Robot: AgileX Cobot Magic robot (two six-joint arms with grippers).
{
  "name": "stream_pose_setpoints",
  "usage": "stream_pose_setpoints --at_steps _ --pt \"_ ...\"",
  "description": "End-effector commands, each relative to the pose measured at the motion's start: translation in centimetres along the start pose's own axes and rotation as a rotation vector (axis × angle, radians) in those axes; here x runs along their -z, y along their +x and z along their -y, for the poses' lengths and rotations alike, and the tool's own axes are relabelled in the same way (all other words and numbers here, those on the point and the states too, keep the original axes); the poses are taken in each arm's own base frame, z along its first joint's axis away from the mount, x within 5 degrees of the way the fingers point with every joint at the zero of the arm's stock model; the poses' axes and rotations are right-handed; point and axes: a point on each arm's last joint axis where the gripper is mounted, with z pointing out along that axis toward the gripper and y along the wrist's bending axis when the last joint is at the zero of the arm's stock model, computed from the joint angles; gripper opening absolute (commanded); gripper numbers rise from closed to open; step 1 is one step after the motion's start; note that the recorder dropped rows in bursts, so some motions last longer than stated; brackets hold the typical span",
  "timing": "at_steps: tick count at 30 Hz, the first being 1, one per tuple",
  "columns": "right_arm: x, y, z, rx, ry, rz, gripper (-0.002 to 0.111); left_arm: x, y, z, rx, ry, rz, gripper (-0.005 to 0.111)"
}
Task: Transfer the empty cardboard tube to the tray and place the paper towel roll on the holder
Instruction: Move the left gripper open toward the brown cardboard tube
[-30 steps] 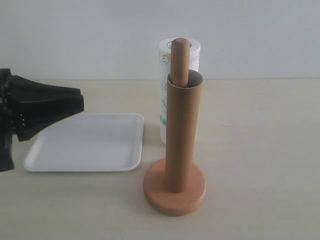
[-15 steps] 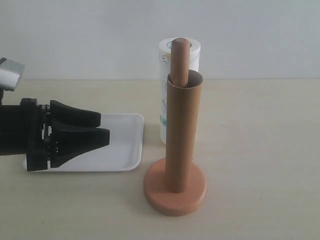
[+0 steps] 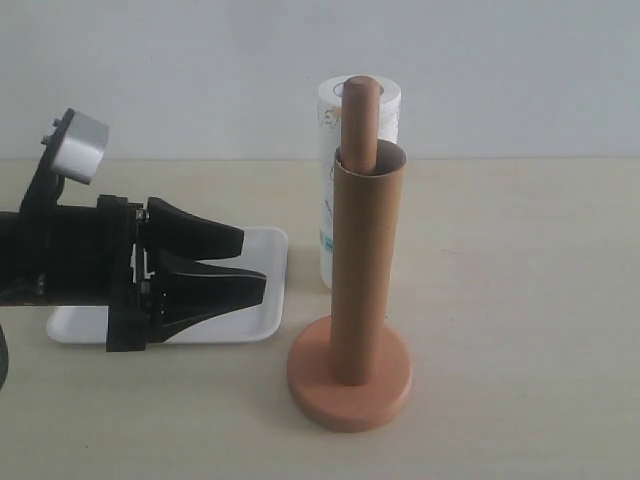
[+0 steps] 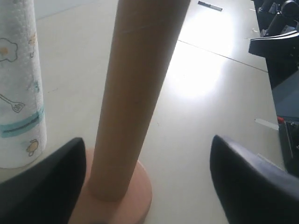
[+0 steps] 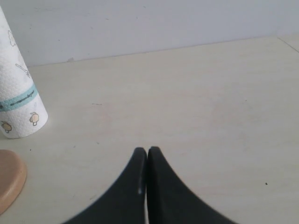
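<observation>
Now, left claw (image 3: 253,263) wide apart, the empty cardboard tube (image 3: 365,270) upright ahead of it, untouched

No words, numbers or brand names can be read anywhere. The paper towel roll (image 4: 18,70) has only little drawings and a teal band with small lettering on it. The letters there are too small to read.
</observation>
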Motion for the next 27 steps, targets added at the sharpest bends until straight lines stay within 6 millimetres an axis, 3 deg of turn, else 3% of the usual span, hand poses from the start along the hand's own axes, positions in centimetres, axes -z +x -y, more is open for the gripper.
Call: stream_pose_setpoints --at_steps 1,10,17,22,25,27 --pt "0.0 -0.1 0.0 0.005 0.005 0.009 0.0 -0.2 -0.3 0.1 -0.006 0.015 0.015 0.07" --pt "0.0 -0.1 0.0 0.005 0.005 0.009 0.0 -0.2 -0.3 0.1 -0.004 0.018 0.016 0.07" --pt "0.0 -0.1 0.0 0.005 0.005 0.009 0.0 -0.9 0.4 2.0 0.053 0.116 -0.104 0.069" --pt "0.0 -0.1 0.0 0.005 0.005 0.009 0.0 0.1 -0.2 2.8 0.094 -0.111 -0.235 0.044" --pt "0.0 -0.1 0.0 0.005 0.005 0.009 0.0 0.9 -1.0 3.6 0.125 -0.213 -0.245 0.051" --pt "0.0 -0.1 0.0 0.003 0.005 0.01 0.0 2.5 -2.3 3.7 0.22 -0.453 -0.157 0.063"
